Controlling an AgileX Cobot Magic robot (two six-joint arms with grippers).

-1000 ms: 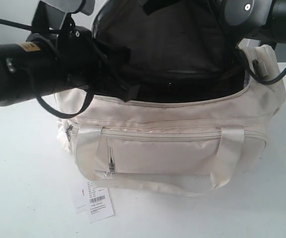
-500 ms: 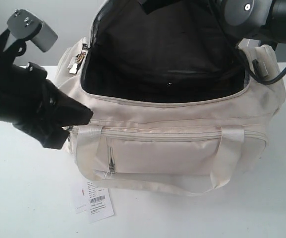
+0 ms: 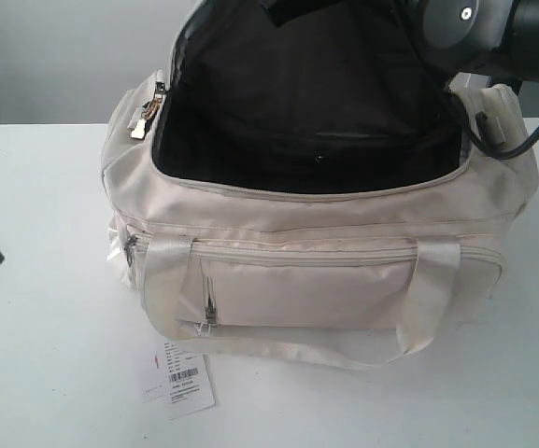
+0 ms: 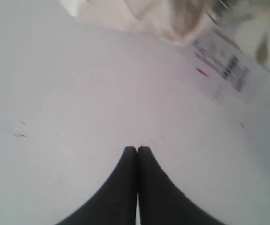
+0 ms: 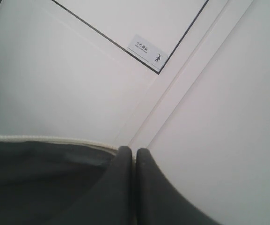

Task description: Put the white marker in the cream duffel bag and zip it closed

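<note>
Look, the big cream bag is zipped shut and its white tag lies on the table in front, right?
Not quite. The cream duffel bag is wide open, not zipped shut; the exterior view shows its black lining. Its white barcode tag does lie on the table in front.

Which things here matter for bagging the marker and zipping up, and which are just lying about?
Job: cream duffel bag, open; its zipper pull; right gripper, shut on the bag's flap edge; left gripper, shut and empty. White marker: not in sight.
Lying about: barcode tag on the table; front pocket.
</note>
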